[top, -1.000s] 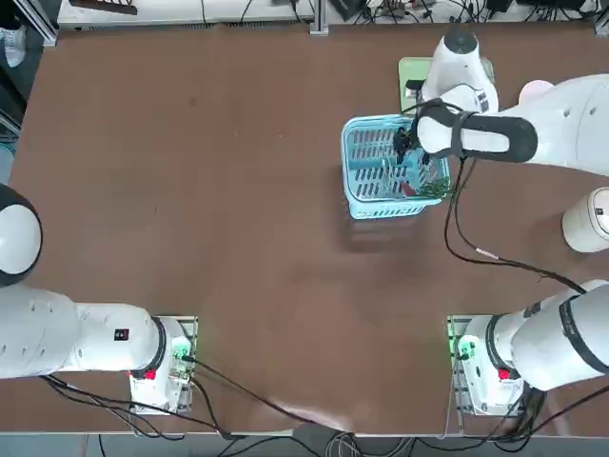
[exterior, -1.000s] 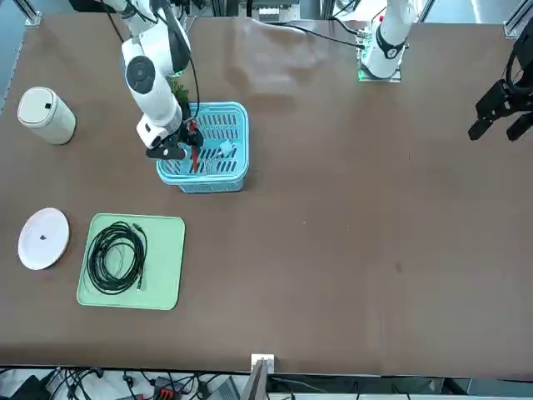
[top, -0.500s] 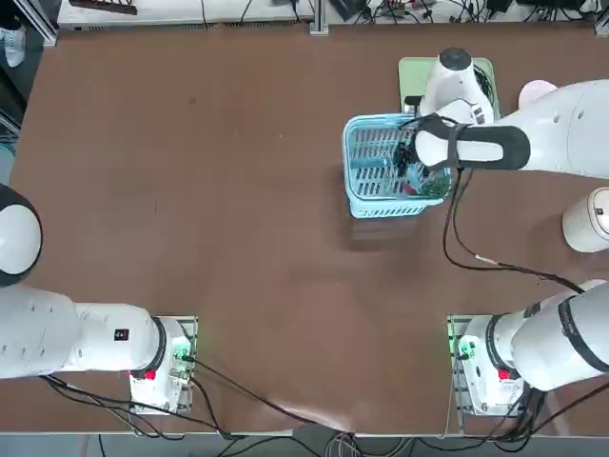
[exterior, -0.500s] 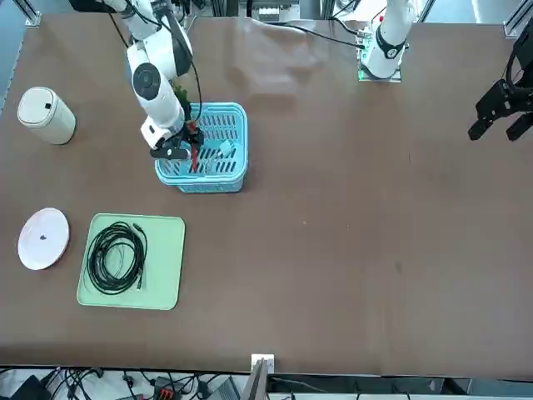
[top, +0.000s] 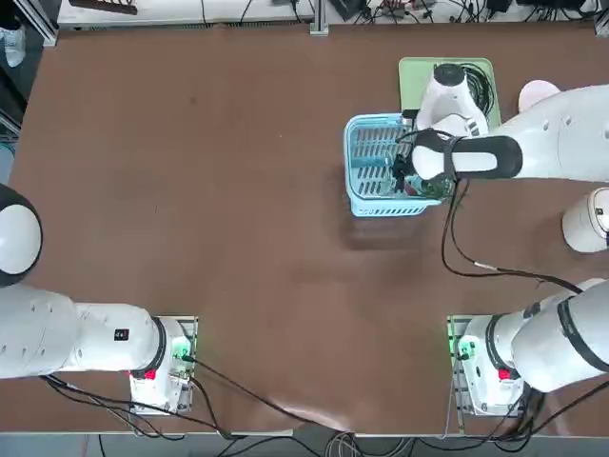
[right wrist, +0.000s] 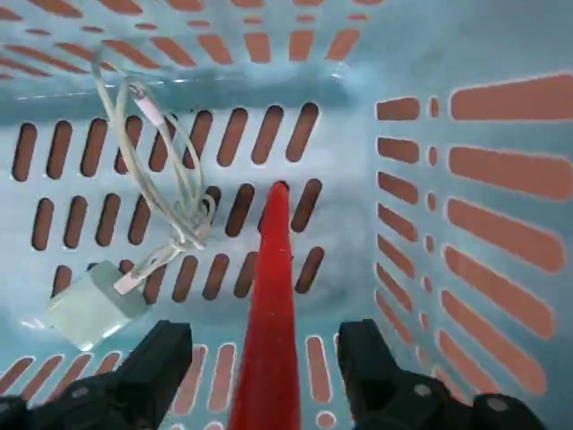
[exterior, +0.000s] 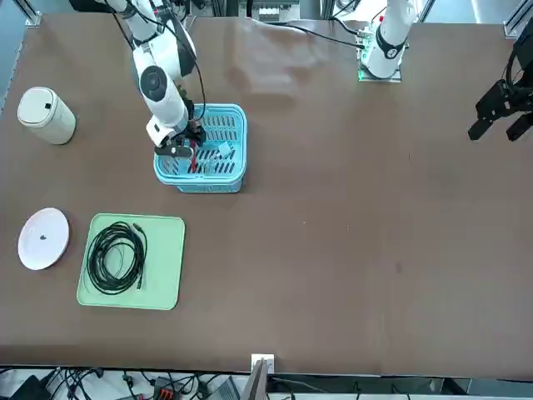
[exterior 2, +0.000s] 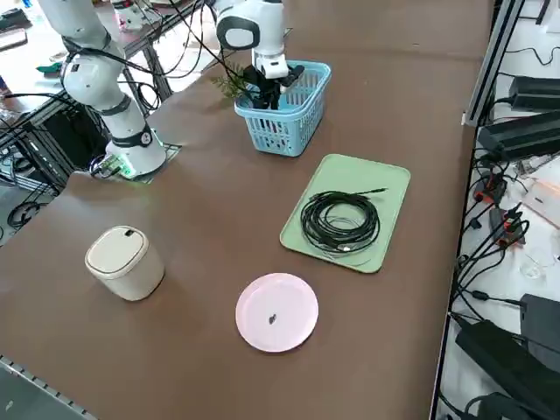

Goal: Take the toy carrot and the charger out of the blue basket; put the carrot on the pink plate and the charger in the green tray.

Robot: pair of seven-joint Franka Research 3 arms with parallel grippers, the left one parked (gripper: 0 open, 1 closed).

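Right gripper (right wrist: 269, 358) down inside the blue basket (top: 366, 190), jaws wide apart, one finger (right wrist: 157, 363) either side of the toy carrot (right wrist: 273, 296) but not clamped on it, nothing held. Red body of the carrot lying on the slatted basket floor, running straight between the fingers, tip pointing toward the far wall. Green tuft poking out over the basket rim, seen from the right side. Just beside the carrot, the charger (right wrist: 89, 309): white plug block flat on the basket floor, thin white cable looping away from it toward the far wall. Both still in the same basket, close but can't tell whether touching.

Further out on the table (exterior: 350, 250), the green tray (exterior: 166, 275) near the basket, holding only a coiled black cable (exterior: 117, 257). Beside the tray, the pink plate (exterior: 43, 238), nothing on it apart from a tiny dark speck in the middle. Off to the side, well apart from plate and tray, a white cylinder-shaped bin (exterior: 46, 115) with a lid. Basket sitting farther back than that bin and the tray in the right side view, arm coming down into it from above.
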